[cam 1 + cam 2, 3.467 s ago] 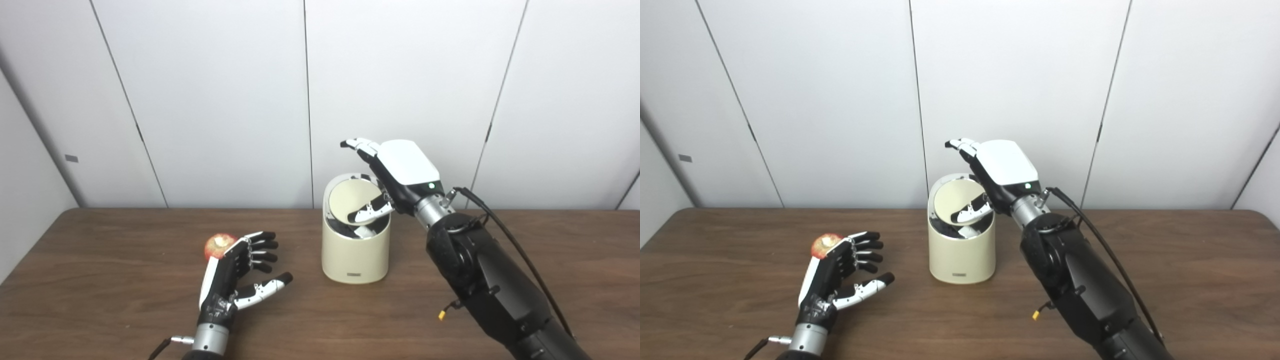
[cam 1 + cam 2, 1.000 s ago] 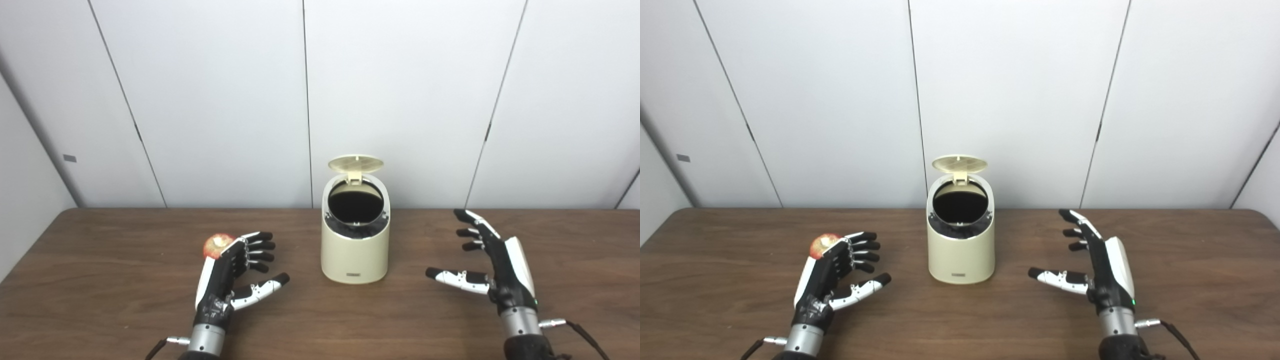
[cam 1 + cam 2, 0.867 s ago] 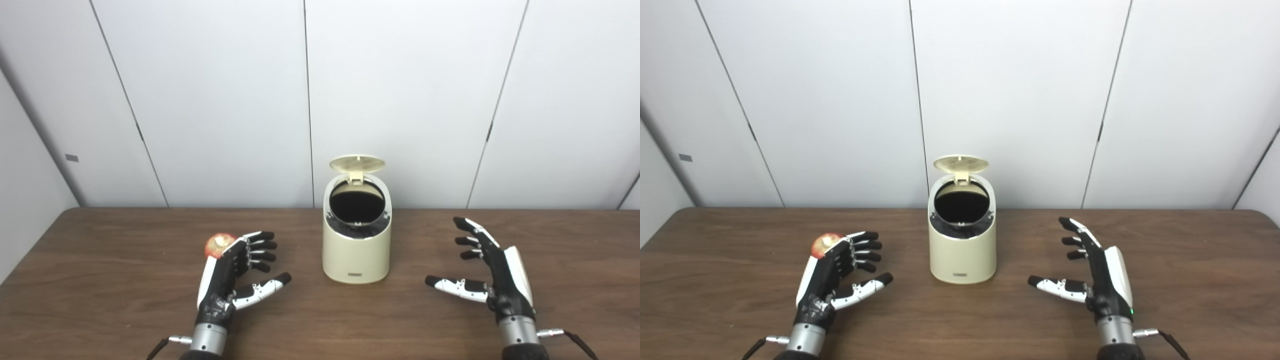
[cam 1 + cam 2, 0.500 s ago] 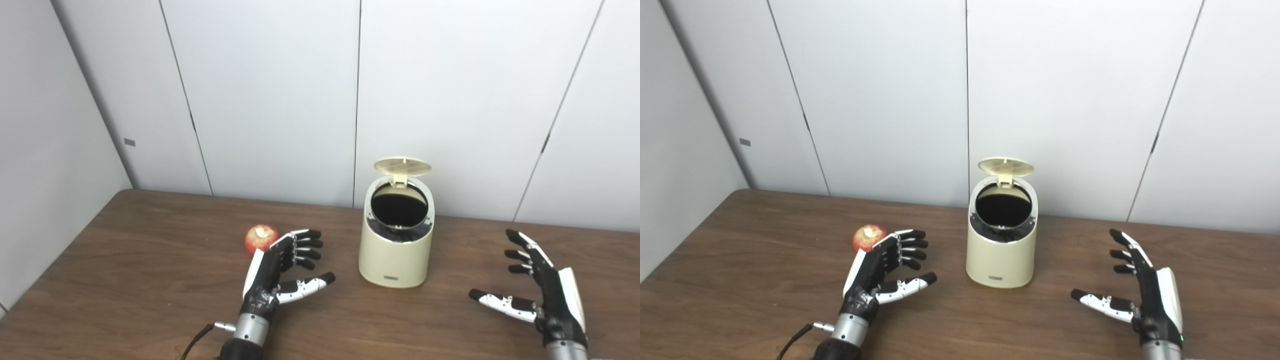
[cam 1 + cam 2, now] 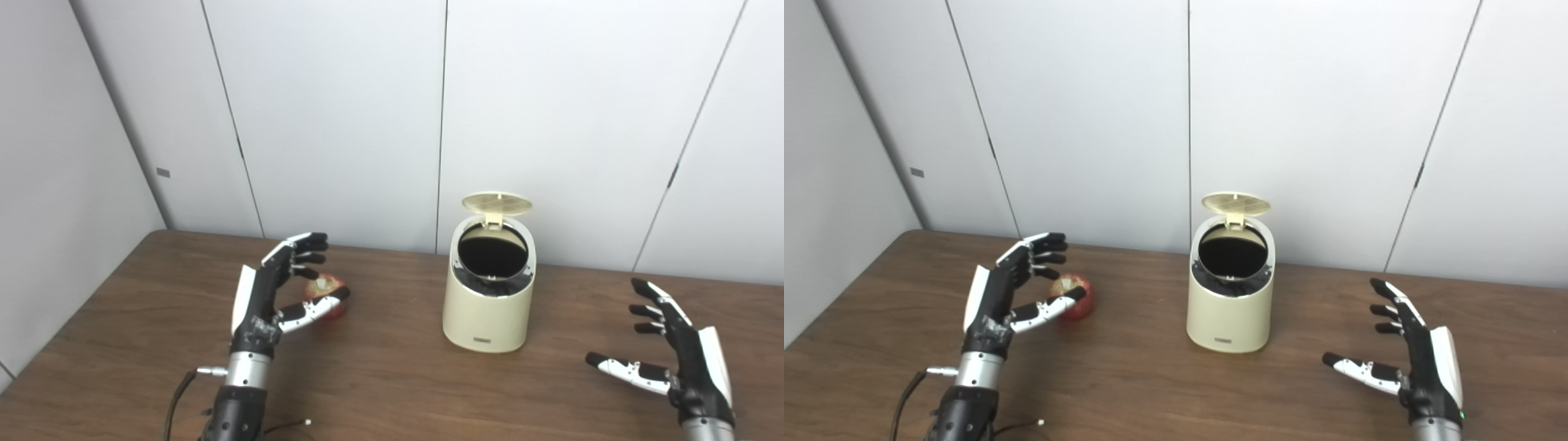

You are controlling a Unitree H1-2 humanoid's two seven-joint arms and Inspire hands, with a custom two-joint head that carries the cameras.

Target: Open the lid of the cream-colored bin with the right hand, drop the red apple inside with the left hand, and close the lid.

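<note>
The cream-colored bin (image 5: pixel 488 309) stands on the brown table, its round lid (image 5: pixel 496 203) flipped up at the back and its dark inside showing. A red apple (image 5: pixel 324 290) lies on the table left of the bin. My left hand (image 5: pixel 272 294) is open in the air, higher than the apple and to its left, fingers above it and thumb in front, not closed on it. Off to the bin's right, near the table's front, my right hand (image 5: pixel 677 349) rests open with spread fingers and holds nothing.
White wall panels (image 5: pixel 343 110) close off the back and left of the table (image 5: pixel 392 386). A thin cable (image 5: pixel 177 392) trails from the left wrist near the front edge.
The right hand came away from the bin, leaving the lid up, and settled low at the right. The camera turned left. The left hand rose and moved left past the apple.
</note>
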